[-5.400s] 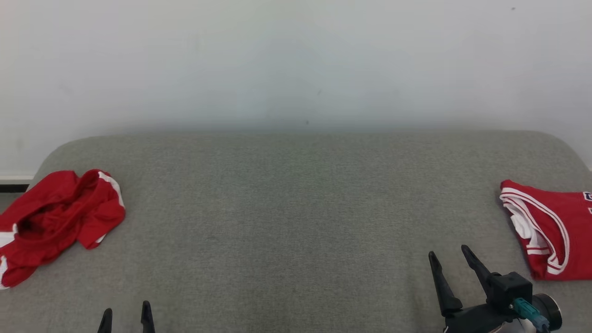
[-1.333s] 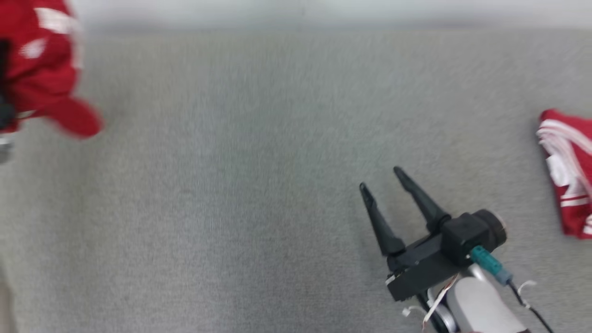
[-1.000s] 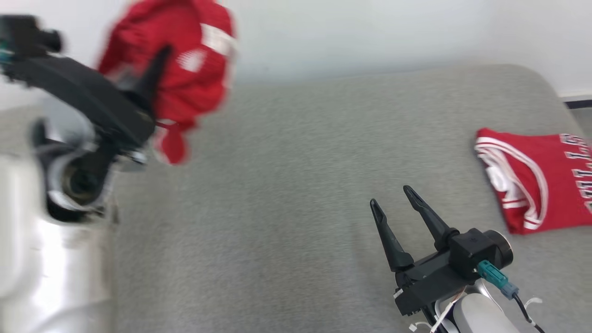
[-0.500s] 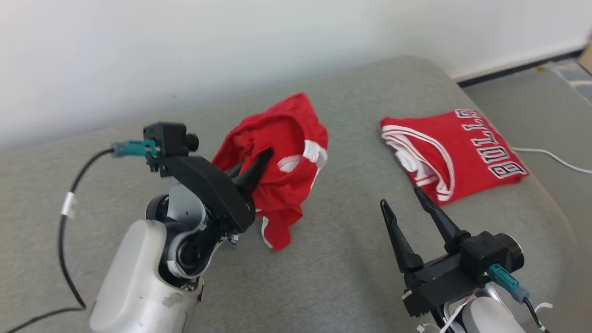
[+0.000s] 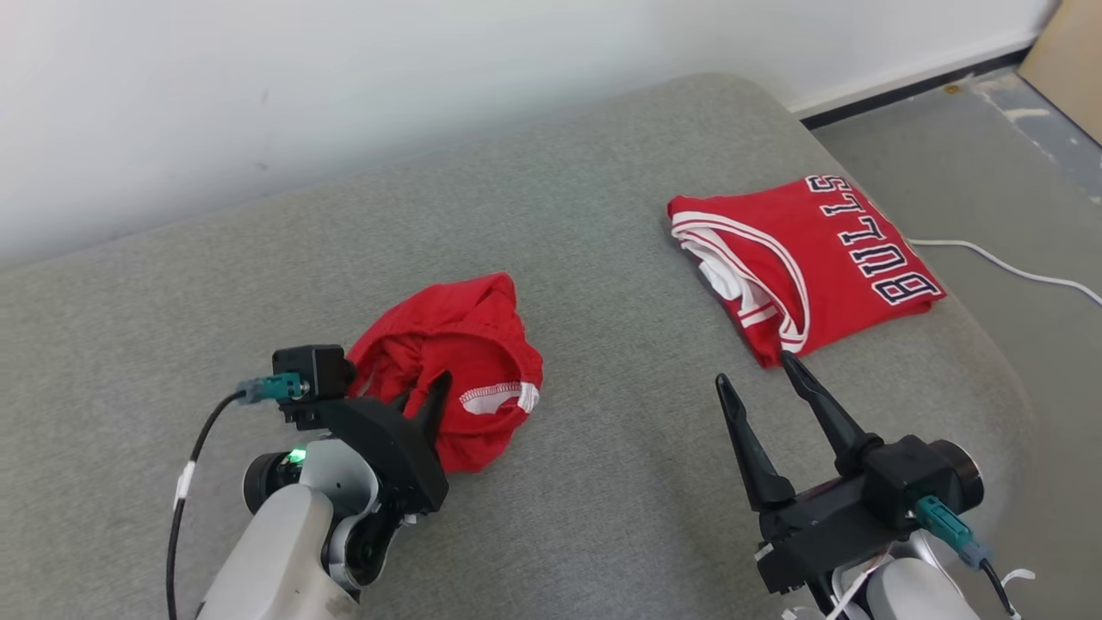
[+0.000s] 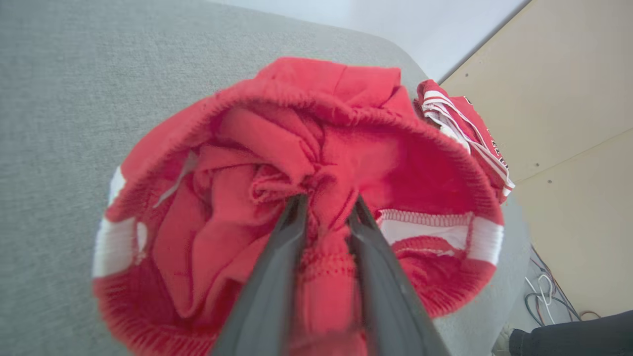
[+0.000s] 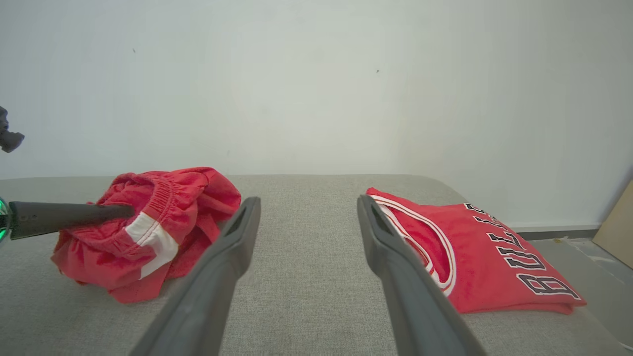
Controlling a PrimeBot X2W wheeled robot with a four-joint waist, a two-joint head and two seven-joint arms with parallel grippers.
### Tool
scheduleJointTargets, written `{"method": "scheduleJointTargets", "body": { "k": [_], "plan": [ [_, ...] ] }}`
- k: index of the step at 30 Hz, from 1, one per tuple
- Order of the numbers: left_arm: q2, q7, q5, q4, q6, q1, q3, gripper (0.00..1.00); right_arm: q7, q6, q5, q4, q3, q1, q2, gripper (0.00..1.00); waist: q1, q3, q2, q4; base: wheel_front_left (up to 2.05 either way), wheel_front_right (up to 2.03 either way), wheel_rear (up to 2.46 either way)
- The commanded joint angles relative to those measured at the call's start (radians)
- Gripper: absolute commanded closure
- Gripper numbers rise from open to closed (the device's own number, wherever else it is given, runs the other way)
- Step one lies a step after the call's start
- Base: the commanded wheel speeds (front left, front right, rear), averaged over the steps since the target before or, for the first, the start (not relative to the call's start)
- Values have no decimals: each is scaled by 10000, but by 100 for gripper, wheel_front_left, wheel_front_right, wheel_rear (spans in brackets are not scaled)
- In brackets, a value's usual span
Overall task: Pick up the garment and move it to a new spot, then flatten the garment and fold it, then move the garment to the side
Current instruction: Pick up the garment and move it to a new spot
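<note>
The garment is a crumpled pair of red shorts with white trim, resting in a heap on the grey cushion near its middle. My left gripper reaches into the heap from the near side. In the left wrist view its two fingers stand close together at the left gripper, with a bunched fold of the garment pinched between them. My right gripper hovers open and empty to the right, above bare cushion. In the right wrist view the right gripper points between the garment and a folded jersey.
A folded red jersey with black lettering lies at the cushion's far right end, just beyond my right fingertips. Past the cushion's rounded right edge is grey floor with a white cable and a beige board. A white wall runs behind.
The head camera has swung right. My left gripper carried the garment from the cushion's left end through the air and lowered it onto the middle. The right gripper stayed open.
</note>
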Motion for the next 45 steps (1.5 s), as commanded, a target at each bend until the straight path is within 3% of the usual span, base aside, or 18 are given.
{"method": "scheduleJointTargets", "body": {
  "k": [1, 9, 15, 23, 31, 45],
  "plan": [
    [-12, -326, -55, 67, -120, 55, 52, 0, 11, -29, -48, -37, -37, 186, -31, 0, -1, -243, 0, 322, 0, 0, 0],
    [-53, -2680, -1, -124, -310, 768, 265, 0, 138, -29, -122, -164, -495, 526, -151, 0, -1, -751, 0, 1174, 0, 0, 0],
    [231, -3923, 463, -667, 42, 1686, 516, 0, 200, -29, -192, -308, -1028, 869, -213, 0, -1, -1108, 0, 1930, 0, 0, 0],
    [668, -4145, 1471, -2465, 743, 3276, 1559, 0, 158, -29, -289, -270, -1479, 1280, -187, 0, -1, -1392, 0, 2567, 0, 0, 0],
    [733, -4142, 2629, -4203, 851, 5159, 2437, 0, 40, -30, -238, 97, -1953, 1602, -307, 0, -1, -1573, 0, 2833, 0, 0, 0],
    [578, -4144, 3506, -4930, 812, 6260, 3027, 0, -98, -30, -342, 741, -2384, 1948, -109, 0, -1, -1612, 0, 3001, 0, 0, 0]
  ]
}}
